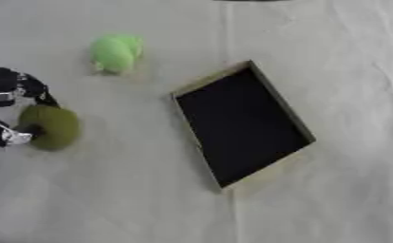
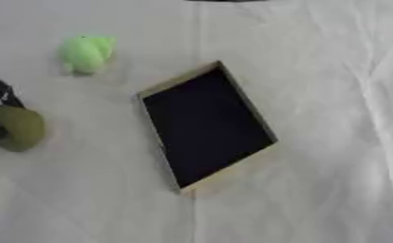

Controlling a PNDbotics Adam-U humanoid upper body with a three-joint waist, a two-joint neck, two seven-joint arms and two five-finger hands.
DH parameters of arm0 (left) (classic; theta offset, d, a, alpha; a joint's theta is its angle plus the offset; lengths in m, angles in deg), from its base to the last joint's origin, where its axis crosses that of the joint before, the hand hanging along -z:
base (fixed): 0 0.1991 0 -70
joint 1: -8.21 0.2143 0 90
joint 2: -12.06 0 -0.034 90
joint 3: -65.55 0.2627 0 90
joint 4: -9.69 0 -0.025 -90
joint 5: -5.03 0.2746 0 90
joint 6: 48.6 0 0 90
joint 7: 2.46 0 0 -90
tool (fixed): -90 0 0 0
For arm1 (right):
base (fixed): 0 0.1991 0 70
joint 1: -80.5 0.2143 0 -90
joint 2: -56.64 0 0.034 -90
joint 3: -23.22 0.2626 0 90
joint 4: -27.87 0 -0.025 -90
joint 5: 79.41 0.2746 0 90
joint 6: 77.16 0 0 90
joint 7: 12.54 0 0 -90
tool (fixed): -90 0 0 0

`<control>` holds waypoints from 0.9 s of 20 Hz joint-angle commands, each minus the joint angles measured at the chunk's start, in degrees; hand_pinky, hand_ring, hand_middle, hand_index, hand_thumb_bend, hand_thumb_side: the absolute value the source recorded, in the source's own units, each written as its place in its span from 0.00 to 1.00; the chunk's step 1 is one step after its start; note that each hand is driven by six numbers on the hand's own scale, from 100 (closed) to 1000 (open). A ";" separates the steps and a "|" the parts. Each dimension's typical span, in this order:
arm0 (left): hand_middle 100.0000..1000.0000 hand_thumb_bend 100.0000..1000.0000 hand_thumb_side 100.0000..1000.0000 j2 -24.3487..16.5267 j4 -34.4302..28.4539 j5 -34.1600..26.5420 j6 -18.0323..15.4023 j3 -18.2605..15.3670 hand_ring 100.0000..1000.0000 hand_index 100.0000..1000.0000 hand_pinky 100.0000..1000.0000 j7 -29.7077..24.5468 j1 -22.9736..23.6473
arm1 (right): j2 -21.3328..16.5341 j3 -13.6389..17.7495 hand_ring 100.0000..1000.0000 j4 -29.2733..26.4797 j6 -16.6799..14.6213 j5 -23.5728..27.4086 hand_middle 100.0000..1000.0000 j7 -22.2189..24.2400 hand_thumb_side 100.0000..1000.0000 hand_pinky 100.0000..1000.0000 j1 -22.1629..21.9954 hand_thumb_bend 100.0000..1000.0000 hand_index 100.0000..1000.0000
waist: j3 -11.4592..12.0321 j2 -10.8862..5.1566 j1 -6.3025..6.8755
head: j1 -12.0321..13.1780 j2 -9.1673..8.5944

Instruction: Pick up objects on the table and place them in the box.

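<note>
Left eye view has my left hand (image 1: 7,111) at the far left edge, black with silver bits, wrapped about an olive-green round thing (image 1: 52,126). From what I can see, one finger (image 1: 40,93) curls over its top and another part of the hand sits against its lower left side, so I read the hand as closed on it. Whether the olive thing is lifted or resting on the cloth I cannot tell. My right hand shows in neither view.

Up and to the right of that, a light green soft-looking lump (image 1: 115,52) lies on the cloth (image 1: 108,199), well apart from my hand and clear of the box.

Further right, near the middle, sits the box (image 1: 202,81): a shallow rectangular tray with tan cardboard walls and a black inside, turned askew so one corner points to the far side. I see nothing inside it. Right of the box the pale cloth runs on, with creases.
</note>
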 commanded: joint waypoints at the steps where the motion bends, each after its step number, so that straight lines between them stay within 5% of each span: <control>1: 0.42 0.00 0.15 -1.44 -2.35 -2.42 1.11 -1.71 0.55 0.66 0.67 3.12 -0.61 | -1.14 0.60 0.84 -0.81 0.07 0.26 0.60 0.06 0.47 0.88 0.14 0.00 0.74 | 0.04 -1.16 0.09 | 0.08 -0.16; 3: 0.40 0.00 0.20 -1.63 -4.16 -4.20 1.25 -2.44 0.52 0.64 0.64 4.91 -0.42 | -1.16 0.66 0.84 -0.81 0.13 0.28 0.60 0.04 0.47 0.88 0.01 0.00 0.74 | 0.10 -1.18 0.09 | 0.00 -0.17; 10: 0.40 0.00 0.12 -2.19 -8.82 -7.20 0.16 -4.07 0.48 0.63 0.61 7.81 -1.34 | -1.32 0.71 0.84 -0.81 0.18 0.48 0.60 -0.04 0.47 0.88 -0.20 0.00 0.74 | 0.38 -1.54 0.13 | -0.18 -0.07; 18: 0.34 0.00 0.10 2.46 -12.38 -11.31 -1.58 0.04 0.42 0.60 0.56 8.11 -10.97 | -1.60 0.56 0.84 -0.81 0.17 0.70 0.60 -0.10 0.47 0.88 -0.28 0.00 0.74 | 1.06 -2.30 0.23 | -1.66 0.42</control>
